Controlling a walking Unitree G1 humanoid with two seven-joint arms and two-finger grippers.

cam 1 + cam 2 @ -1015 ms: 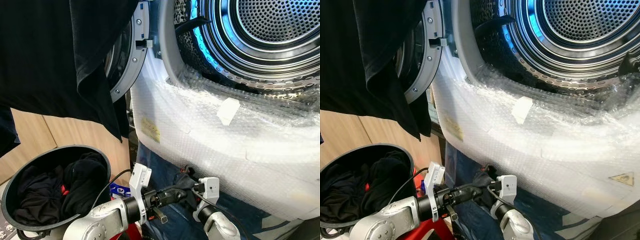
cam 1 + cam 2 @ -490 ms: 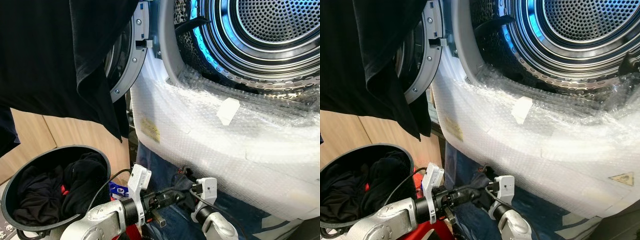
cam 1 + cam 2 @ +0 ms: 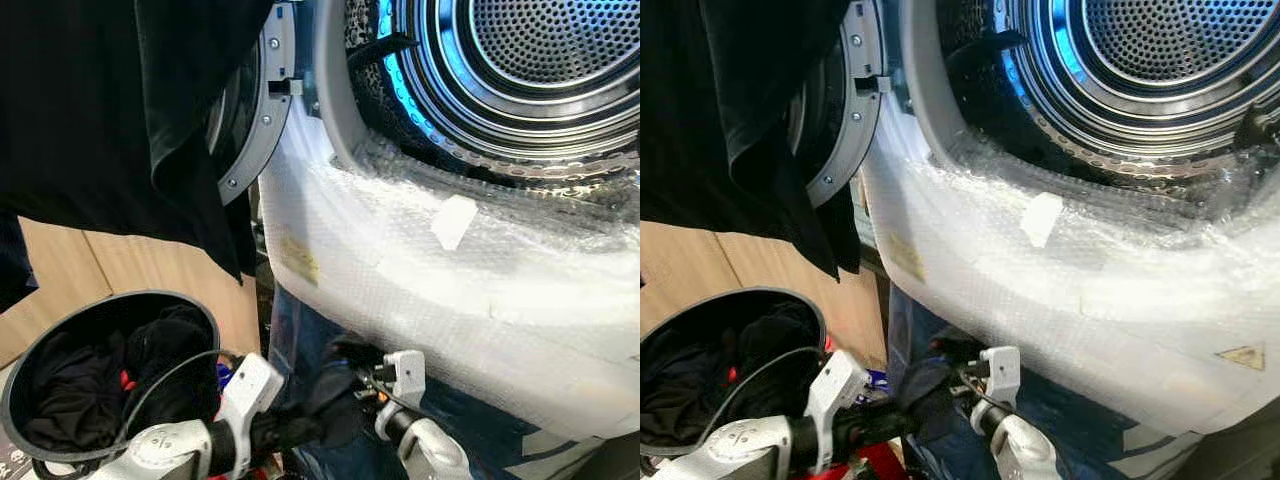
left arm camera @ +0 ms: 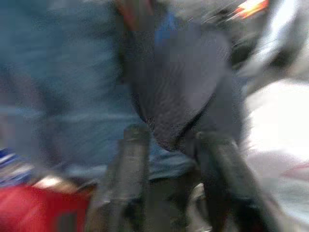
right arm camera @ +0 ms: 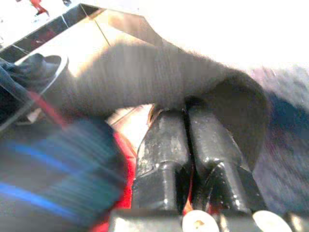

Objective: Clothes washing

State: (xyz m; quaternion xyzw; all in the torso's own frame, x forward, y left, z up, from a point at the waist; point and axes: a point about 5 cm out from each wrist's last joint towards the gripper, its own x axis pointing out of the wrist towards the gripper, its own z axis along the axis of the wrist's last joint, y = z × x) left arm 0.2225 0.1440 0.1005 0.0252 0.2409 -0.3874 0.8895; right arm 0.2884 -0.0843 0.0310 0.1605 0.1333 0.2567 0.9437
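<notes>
Dark garment (image 3: 335, 395), lower centre: soft, light, limp; pinched in closed right gripper (image 5: 186, 123); left gripper (image 4: 176, 145) spread beside it; bunched fold best gripped.

No wording or number can be read anywhere in these pictures. The bubble wrap (image 3: 420, 270) over the front of the washing machine (image 3: 1110, 90) covers a yellowish sticker (image 3: 300, 260) whose print is too small and veiled to make out. A triangular warning sign (image 3: 1240, 357) on a pale label sits under the same wrap near the machine's lower right corner; its symbol cannot be told. A white tape patch (image 3: 454, 221) below the drum opening carries no print. Both wrist views are too blurred for any lettering.
</notes>
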